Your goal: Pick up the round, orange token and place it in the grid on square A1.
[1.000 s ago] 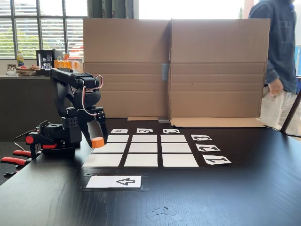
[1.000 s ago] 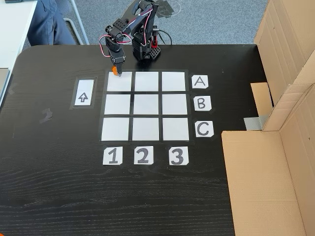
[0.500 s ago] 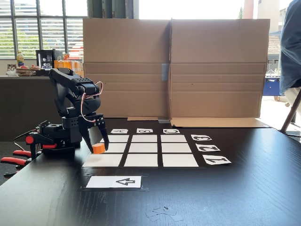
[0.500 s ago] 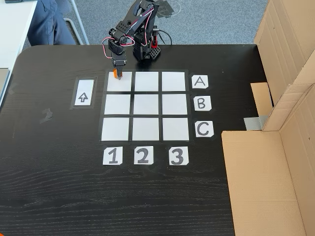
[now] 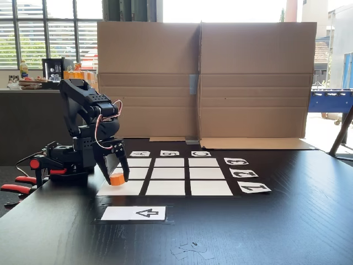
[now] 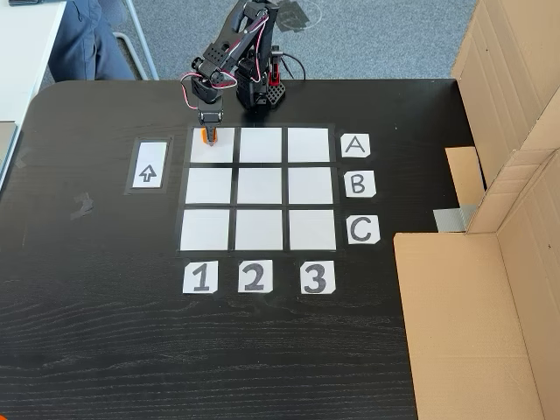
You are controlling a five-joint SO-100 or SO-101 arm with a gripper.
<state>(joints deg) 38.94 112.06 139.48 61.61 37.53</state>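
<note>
Token (image 5: 117, 179) lowered onto square A1 (image 6: 213, 147), tool (image 5: 117, 178) still closed on it

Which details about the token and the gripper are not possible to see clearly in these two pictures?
- Whether the token already rests on square A1 or hangs just above: too small in both fixed views.
- Most of the token from above: the gripper covers it.
- Whether the fingers press the token or have loosened: side view too small.
</note>
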